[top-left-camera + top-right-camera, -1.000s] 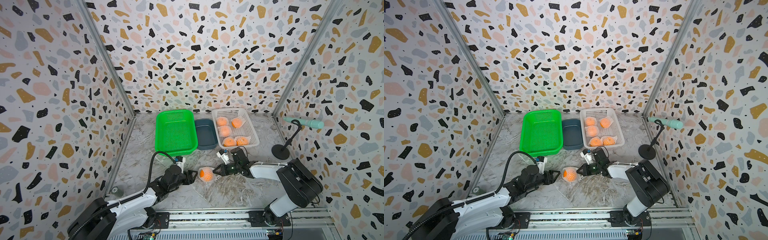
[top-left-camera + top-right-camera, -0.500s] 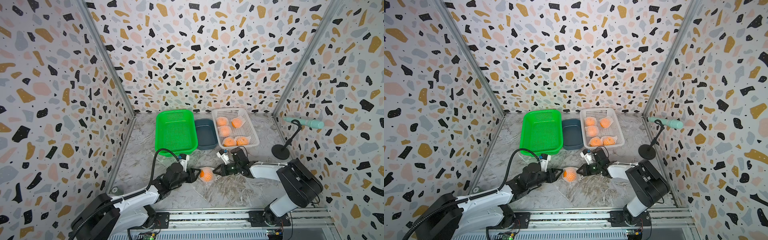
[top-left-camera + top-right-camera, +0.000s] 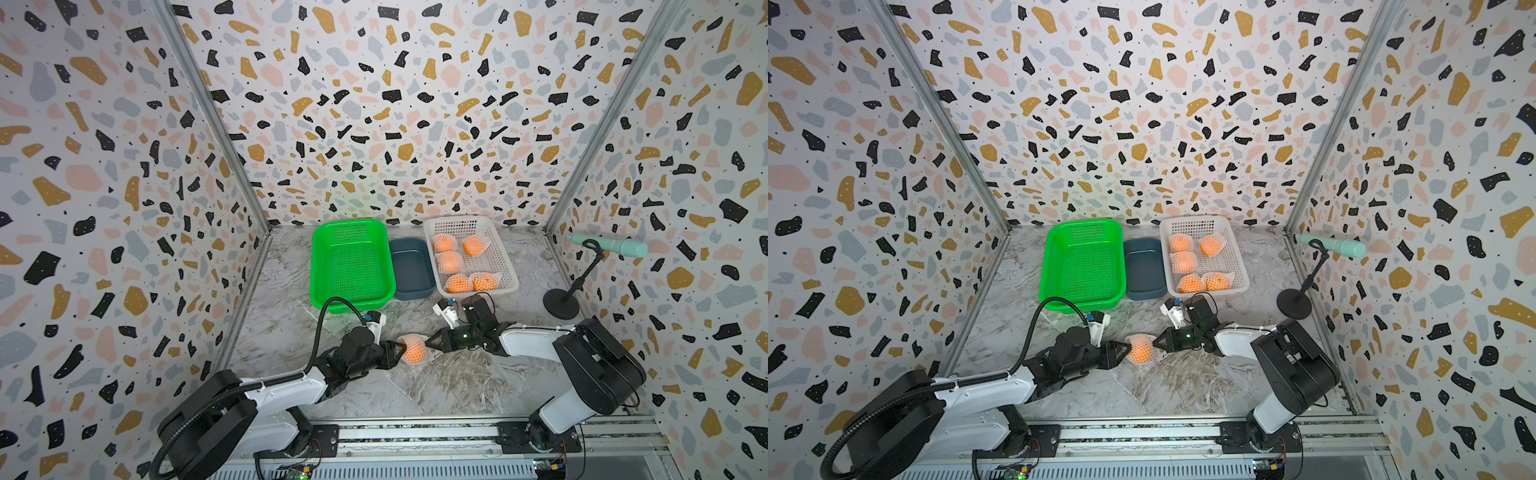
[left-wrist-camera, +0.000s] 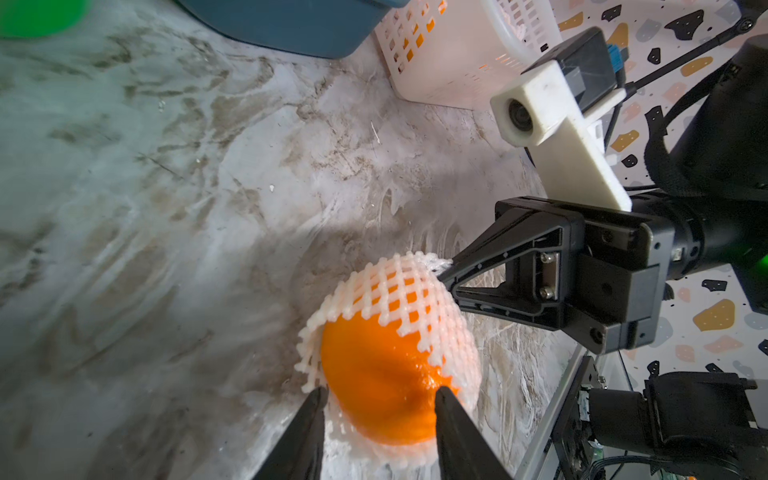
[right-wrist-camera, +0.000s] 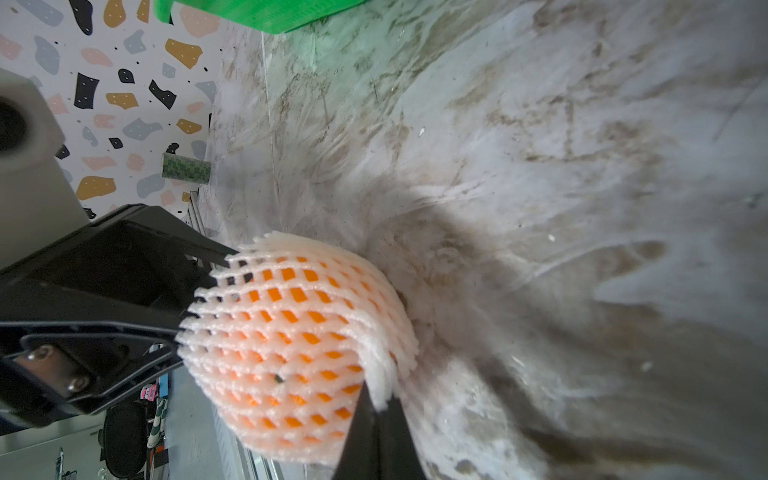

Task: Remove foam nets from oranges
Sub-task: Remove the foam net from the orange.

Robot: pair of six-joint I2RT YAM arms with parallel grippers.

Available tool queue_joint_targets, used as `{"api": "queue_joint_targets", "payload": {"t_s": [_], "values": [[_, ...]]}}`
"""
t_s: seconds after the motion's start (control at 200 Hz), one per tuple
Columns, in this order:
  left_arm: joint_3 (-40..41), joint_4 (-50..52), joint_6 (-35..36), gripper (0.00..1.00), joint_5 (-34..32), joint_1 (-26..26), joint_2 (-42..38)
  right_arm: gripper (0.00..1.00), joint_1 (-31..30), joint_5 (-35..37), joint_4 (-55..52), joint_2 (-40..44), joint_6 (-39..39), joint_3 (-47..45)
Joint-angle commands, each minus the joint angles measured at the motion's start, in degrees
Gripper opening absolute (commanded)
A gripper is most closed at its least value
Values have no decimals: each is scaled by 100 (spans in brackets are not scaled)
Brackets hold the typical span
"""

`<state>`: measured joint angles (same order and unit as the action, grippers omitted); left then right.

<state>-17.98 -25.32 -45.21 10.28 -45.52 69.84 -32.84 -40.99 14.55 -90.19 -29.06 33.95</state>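
Note:
One orange (image 3: 412, 350) (image 3: 1140, 350) lies on the marble table between my two grippers, half covered by a white foam net (image 4: 407, 291) (image 5: 291, 332). Its bare end (image 4: 374, 374) faces my left gripper (image 4: 380, 395) (image 3: 398, 351), whose two fingers press on either side of the fruit. From the opposite side, my right gripper (image 5: 378, 401) (image 3: 428, 343) is shut on the gathered edge of the net. Several more netted oranges (image 3: 449, 262) lie in the white basket (image 3: 505, 266) at the back.
A green basket (image 3: 353, 266) and a dark blue bin (image 3: 411, 266) stand side by side left of the white basket. A black stand holding a teal microphone (image 3: 561, 303) is at the right wall. The patterned walls close in on three sides.
My left gripper has reached forward to the orange and its jaws have narrowed onto the bare end. The right gripper has stayed shut on the net in the same place.

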Motion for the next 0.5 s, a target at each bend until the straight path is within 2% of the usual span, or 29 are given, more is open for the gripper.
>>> {"api": "queue_joint_targets", "payload": {"t_s": [0.0, 0.2, 0.496], "values": [[-195, -278, 36, 45, 62, -45, 103, 0, 25, -87, -35, 113, 22, 63], [-275, -250, 39, 54, 130, -85, 243, 0, 28, -124, 4, 118, 6, 38], [-416, -192, 56, 61, 147, -226, 651, 0, 26, -159, 71, 139, -30, 10]]}}
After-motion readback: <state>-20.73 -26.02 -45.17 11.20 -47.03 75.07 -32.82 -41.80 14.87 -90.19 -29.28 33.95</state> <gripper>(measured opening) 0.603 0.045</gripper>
